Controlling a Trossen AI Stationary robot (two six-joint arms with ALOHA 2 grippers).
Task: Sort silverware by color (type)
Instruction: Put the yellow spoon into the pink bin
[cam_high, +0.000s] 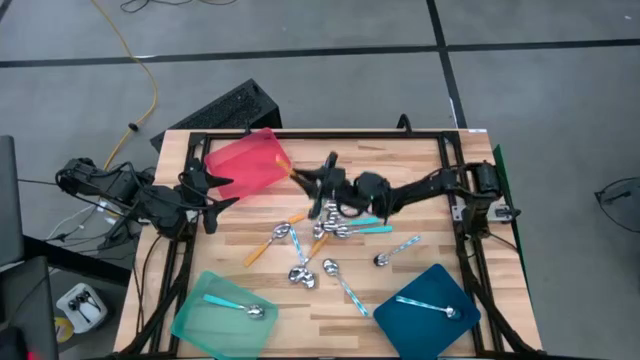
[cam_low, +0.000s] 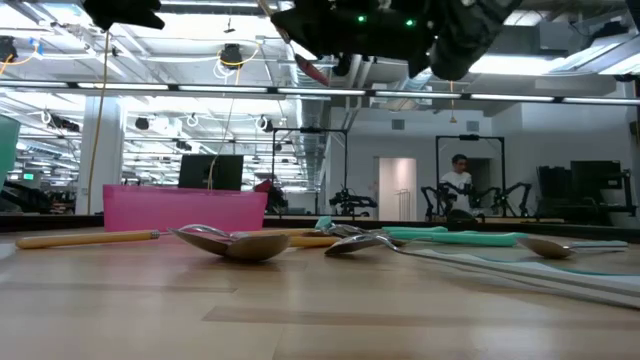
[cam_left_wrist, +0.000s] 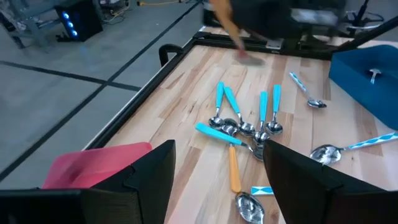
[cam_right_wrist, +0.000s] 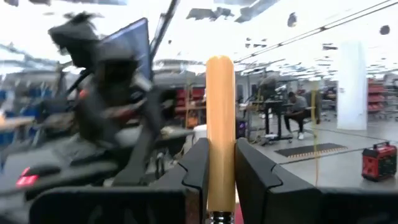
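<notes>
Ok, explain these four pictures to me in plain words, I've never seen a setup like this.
Two dark robot arms work at a wooden table. One picture looks straight down, one looks level across the tabletop, and two come from cameras on the arms' wrists. Small spoons with orange, turquoise or pale blue handles lie scattered mid-table, beside a red tray, a mint-green tray and a dark-blue tray. The right tool is shut on an orange-handled spoon, lifted near the red tray. The left tool waits open at the table's left edge.

Red tray (cam_high: 243, 163), mint-green tray (cam_high: 205, 325), dark-blue tray (cam_high: 432, 322), wooden table (cam_high: 410, 160)
</notes>
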